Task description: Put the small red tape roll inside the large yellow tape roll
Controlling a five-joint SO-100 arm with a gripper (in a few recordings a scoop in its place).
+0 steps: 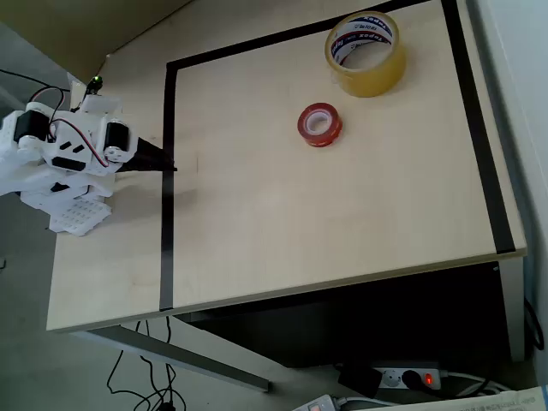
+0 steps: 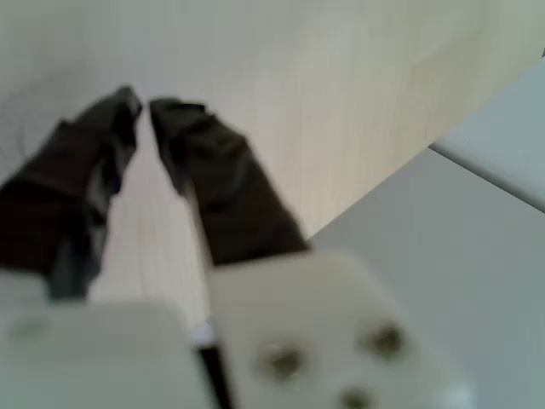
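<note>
Well apart from the gripper [image 1: 169, 167], the red roll [image 1: 319, 124] lies on the table [image 1: 342, 223] in the overhead view, off toward the gripper's 2 to 3 o'clock. The yellow roll [image 1: 366, 53] sits farther on, at about 1 o'clock from the red one, near it but not touching, close to the table's top edge.

Both rolls lie flat, holes facing up toward the camera, so neither has a long axis across the table; the red one shows its white core, the yellow one a white core with blue and red print. The yellow roll stands clearly taller and wider.

The arm [image 1: 68, 150] is folded at the table's left edge, at 9 o'clock in the overhead view, with its dark fingertips just reaching the black tape line [image 1: 168, 128] that borders the work area and pointing toward 3 o'clock.

In the wrist view the gripper [image 2: 143, 104] holds nothing: its two dark fingers [image 2: 213, 183] nearly meet at the tips, a narrow sliver of gap between them, with bare tabletop beneath.
</note>
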